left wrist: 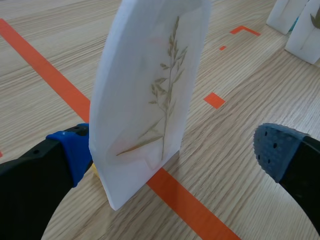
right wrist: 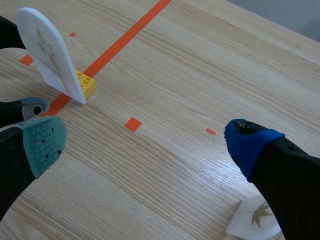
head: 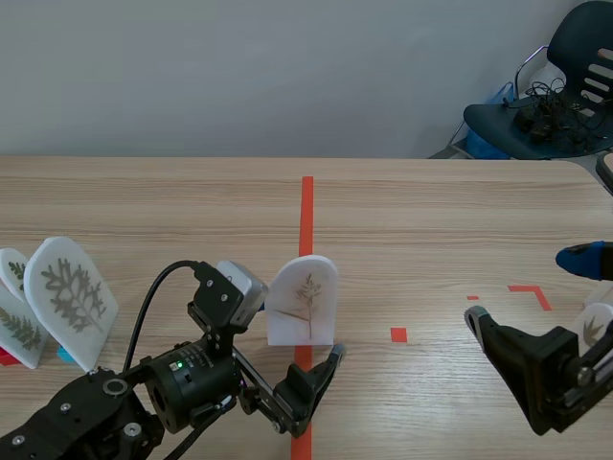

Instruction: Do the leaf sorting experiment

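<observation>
A white arched card with a pressed grass sprig (head: 304,299) stands upright on the orange tape line (head: 306,206), held up by a small yellow brick (right wrist: 84,84). My left gripper (head: 306,366) is open around this card (left wrist: 150,100). The blue pad (left wrist: 75,149) sits right at the card's edge, while the other pad (left wrist: 275,150) is well clear of it. My right gripper (head: 532,292) hangs open well above the table's right side, nothing between its fingers (right wrist: 147,142). Beside it lie or stand two other small leaf cards (right wrist: 255,217).
Several white leaf cards (head: 67,297) stand at the table's left edge, with two more cards (head: 596,326) at the far right. Small orange tape marks (head: 398,334) lie between the arms. A dark chair (head: 556,96) stands beyond the table's far right corner.
</observation>
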